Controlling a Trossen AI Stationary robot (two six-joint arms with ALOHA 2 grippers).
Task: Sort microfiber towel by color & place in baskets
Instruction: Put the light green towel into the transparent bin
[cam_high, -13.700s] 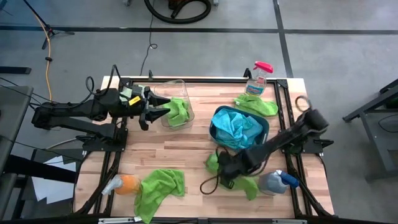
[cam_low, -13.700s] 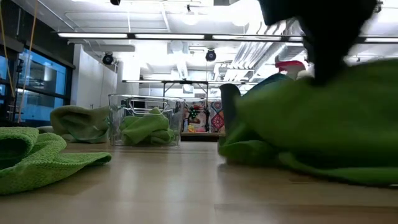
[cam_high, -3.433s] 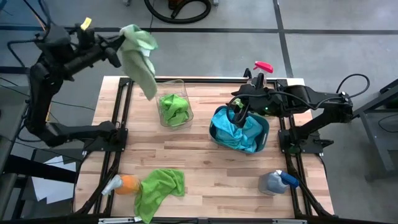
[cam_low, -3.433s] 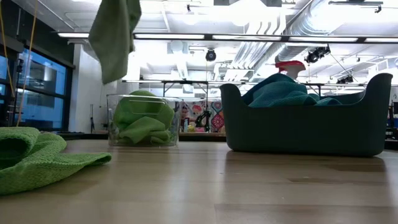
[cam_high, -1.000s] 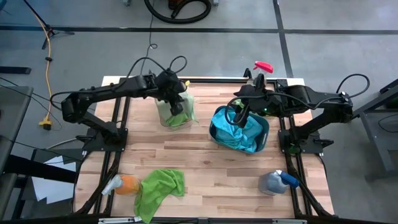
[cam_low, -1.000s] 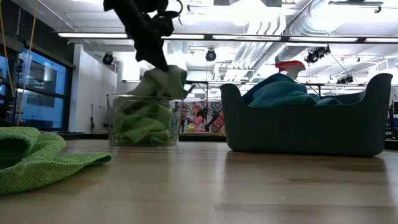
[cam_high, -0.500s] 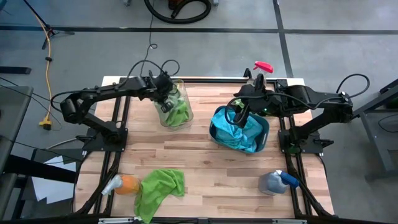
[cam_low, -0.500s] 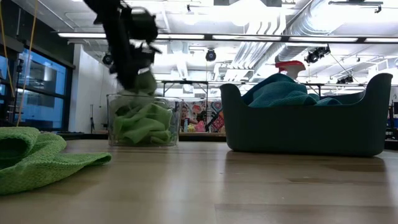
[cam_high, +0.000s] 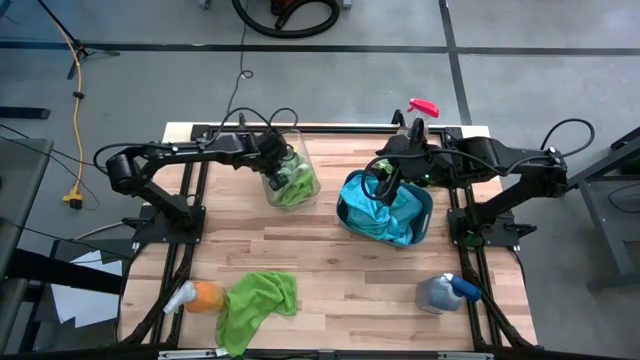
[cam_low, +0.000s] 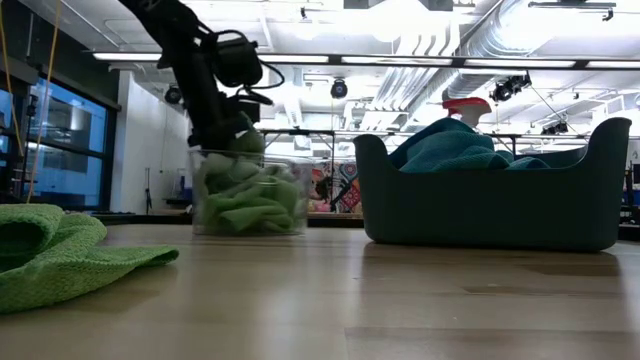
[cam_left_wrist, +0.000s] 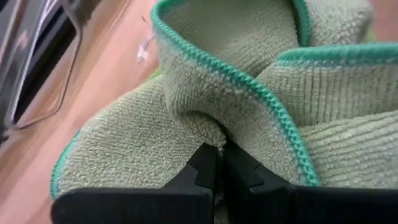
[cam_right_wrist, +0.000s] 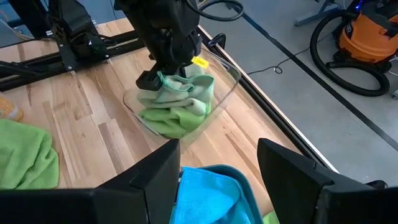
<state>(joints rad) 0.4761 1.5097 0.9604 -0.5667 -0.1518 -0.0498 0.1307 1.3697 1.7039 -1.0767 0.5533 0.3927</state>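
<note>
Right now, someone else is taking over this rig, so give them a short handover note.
Left gripper: shut on a green towel, pressed down into the clear basket, which already holds green towels.
Right gripper: open, empty, over the teal basket that holds the blue towels.
Done: most towels sorted by color.
Left: release this towel, then fetch the green towel at the table's front left for the clear basket.

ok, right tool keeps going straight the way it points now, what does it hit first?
Likely the clear plastic tub with green towels, or the table just before it. The dark teal plastic basket with the blue microfiber towels lies below the tool's path, though depth is hard to judge.
</note>
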